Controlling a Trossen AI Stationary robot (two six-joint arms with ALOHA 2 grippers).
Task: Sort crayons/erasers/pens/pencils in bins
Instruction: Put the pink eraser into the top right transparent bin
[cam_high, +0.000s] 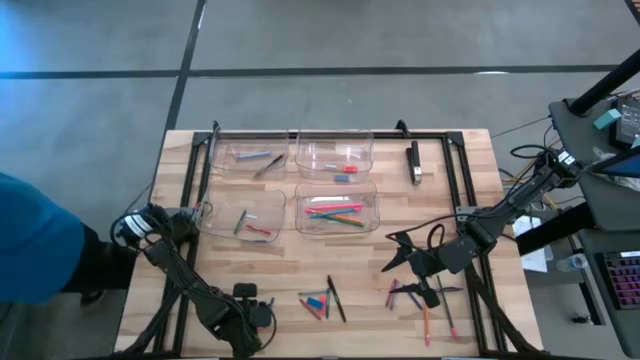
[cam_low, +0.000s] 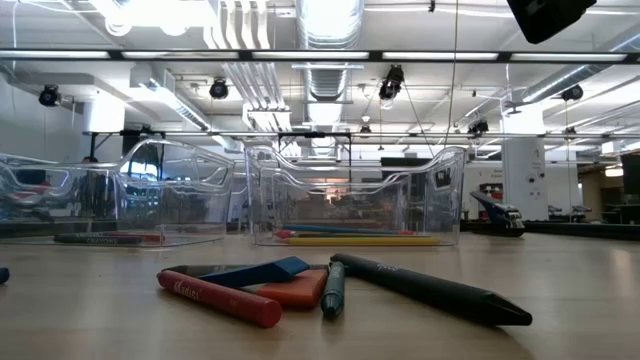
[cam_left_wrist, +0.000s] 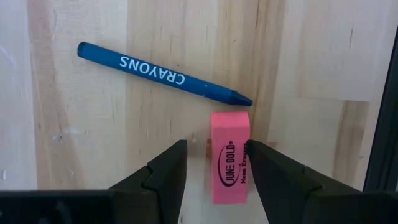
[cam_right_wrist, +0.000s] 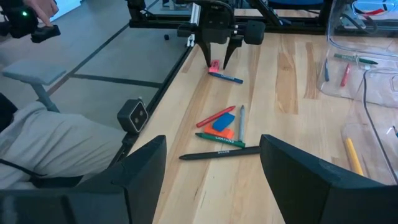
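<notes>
The left gripper (cam_left_wrist: 214, 171) is down low at the near left part of the wooden table (cam_high: 460, 180). Its two dark fingers (cam_left_wrist: 158, 180) stand half open, one on each side of a small pink block eraser (cam_left_wrist: 229, 157). One finger looks to touch the eraser's side; the eraser lies flat on the wood. A blue crayon (cam_left_wrist: 163, 73) lies just beside its tip.

The right gripper (cam_high: 395, 252) hangs over the table's right part with its fingers wide apart and nothing in them.

Four clear plastic bins (cam_high: 336, 208) sit at the far side with a few sticks in them.
</notes>
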